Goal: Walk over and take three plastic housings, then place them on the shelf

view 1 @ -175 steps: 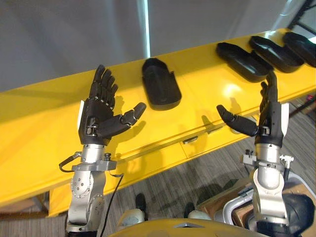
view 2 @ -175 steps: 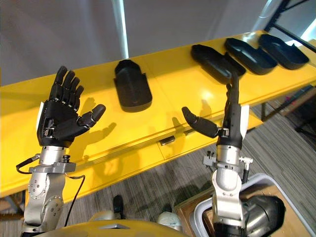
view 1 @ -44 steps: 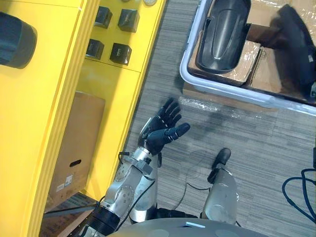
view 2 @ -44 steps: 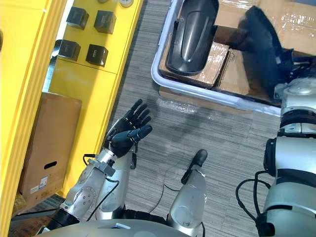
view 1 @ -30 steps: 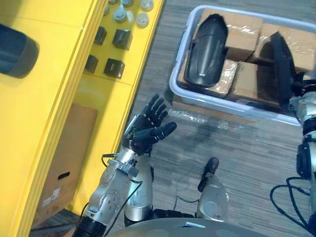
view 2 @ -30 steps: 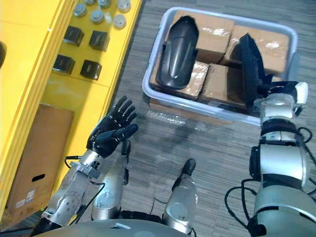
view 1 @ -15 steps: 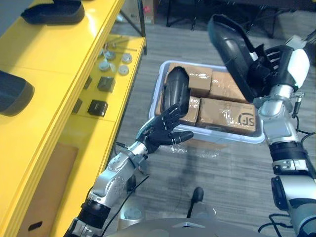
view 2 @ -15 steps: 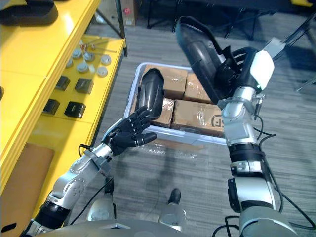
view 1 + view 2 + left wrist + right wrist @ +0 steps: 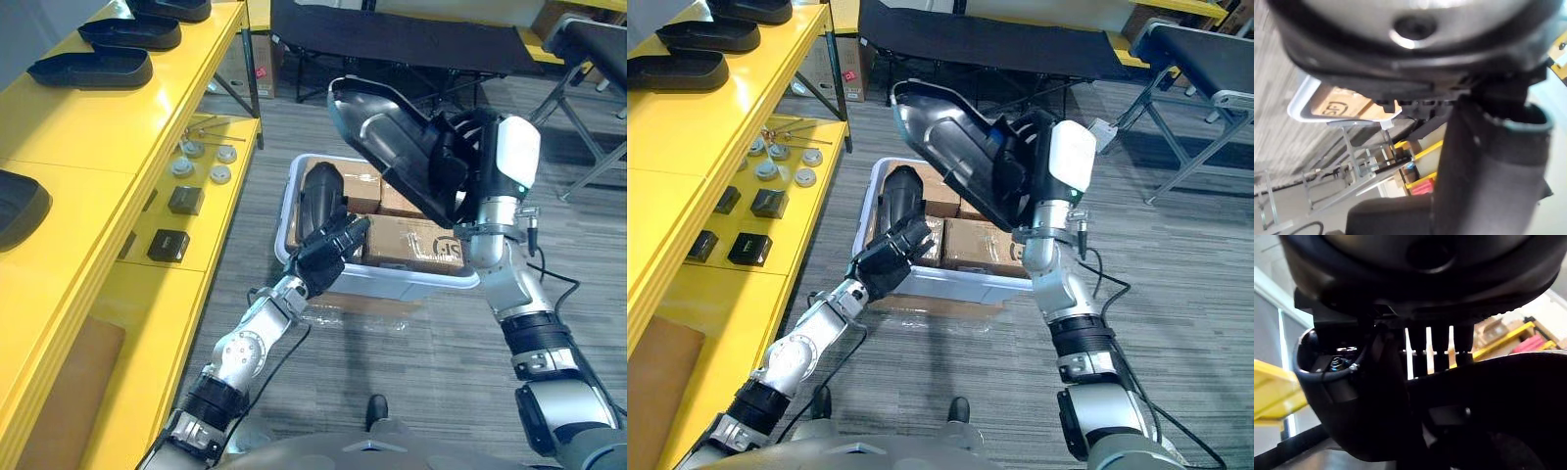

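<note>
- Right hand (image 9: 458, 166): fingers curled round a black plastic housing (image 9: 387, 142), held tilted in the air above the bin.
- Left hand (image 9: 328, 253): fingers loosely straight, by the near end of a second housing (image 9: 319, 196).
- White bin (image 9: 392, 284), on the floor: second housing lies on cardboard boxes (image 9: 416, 240).
- Yellow shelf (image 9: 98, 127): further housings (image 9: 93, 67) on top.

Grey, finely striped carpet (image 9: 421, 343) covered the floor. A long yellow shelf (image 9: 98, 137) ran down the left side, its top glossy, with a brown cardboard box (image 9: 59, 392) tucked beneath it. Farther back stood a black-topped table (image 9: 392, 34) on thin metal legs, and a second dark bench (image 9: 1200, 49) to its right.
</note>
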### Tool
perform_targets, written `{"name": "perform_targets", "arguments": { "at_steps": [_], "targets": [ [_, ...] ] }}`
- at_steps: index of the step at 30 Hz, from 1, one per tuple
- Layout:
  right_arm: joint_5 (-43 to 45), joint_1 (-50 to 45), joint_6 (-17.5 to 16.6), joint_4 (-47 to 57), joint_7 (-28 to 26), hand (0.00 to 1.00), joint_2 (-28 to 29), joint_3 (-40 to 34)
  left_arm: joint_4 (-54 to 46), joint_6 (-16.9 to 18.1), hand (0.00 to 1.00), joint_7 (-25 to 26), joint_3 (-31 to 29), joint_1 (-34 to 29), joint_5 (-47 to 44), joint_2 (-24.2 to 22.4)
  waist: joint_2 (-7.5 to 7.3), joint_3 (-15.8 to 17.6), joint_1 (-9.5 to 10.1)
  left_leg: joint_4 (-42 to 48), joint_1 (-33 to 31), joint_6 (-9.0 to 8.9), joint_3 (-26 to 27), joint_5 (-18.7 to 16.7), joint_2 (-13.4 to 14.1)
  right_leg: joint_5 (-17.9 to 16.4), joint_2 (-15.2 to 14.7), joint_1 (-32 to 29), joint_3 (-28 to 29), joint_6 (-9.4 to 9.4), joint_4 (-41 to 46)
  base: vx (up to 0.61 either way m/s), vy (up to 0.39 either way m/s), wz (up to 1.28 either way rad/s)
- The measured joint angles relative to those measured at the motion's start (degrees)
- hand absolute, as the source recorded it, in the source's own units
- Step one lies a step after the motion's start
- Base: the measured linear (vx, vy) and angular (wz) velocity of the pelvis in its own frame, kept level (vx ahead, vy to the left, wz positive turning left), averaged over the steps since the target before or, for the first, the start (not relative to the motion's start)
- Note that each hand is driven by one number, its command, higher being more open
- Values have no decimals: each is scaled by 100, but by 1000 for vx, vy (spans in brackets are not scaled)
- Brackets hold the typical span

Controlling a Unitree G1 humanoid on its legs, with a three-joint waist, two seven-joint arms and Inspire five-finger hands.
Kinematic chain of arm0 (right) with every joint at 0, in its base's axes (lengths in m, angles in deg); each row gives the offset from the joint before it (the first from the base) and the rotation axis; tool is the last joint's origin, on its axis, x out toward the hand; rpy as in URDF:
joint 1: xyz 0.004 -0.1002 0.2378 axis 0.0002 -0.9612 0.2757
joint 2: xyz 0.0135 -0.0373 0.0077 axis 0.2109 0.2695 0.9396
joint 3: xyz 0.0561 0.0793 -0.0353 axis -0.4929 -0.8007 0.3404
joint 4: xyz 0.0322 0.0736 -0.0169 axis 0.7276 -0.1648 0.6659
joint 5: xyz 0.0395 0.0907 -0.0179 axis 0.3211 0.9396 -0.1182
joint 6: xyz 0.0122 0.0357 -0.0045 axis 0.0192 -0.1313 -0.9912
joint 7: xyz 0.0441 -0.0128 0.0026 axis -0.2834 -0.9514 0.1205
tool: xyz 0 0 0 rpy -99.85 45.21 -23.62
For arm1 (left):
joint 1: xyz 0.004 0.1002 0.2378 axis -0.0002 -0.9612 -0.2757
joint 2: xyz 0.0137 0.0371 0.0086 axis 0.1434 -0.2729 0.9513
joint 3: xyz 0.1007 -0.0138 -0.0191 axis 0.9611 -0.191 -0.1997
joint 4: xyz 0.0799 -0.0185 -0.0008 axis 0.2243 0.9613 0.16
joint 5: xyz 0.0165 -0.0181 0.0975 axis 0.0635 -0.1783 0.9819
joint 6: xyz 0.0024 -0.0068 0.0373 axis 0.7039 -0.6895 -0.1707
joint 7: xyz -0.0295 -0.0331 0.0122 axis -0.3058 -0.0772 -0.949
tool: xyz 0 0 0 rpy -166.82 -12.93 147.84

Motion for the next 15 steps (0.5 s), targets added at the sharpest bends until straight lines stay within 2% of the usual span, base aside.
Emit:
{"name": "perform_targets", "arguments": {
  "at_steps": [5,10,15],
  "targets": [
    [-24,-143,-20,0,-2,0,205,379,50,139,100,-58,23,96,-533,-91,-1,-68,16,2,2,1,-19,0,-8,3,0,24,-18,1,-6,8,-4,1],
    [-218,-183,-20,-4,-45,0,432,662,123,228,100,-267,205,113,-515,-92,13,-97,2,2,5,1,-39,0,-10,4,0,34,-25,3,-7,0,0,0],
    [-229,-232,-25,-50,-79,0,649,995,210,237,100,-467,645,116,-288,-169,47,-211,29,2,6,2,-66,1,-12,4,-1,62,-61,3,-20,-2,-2,1]
  ]
}}
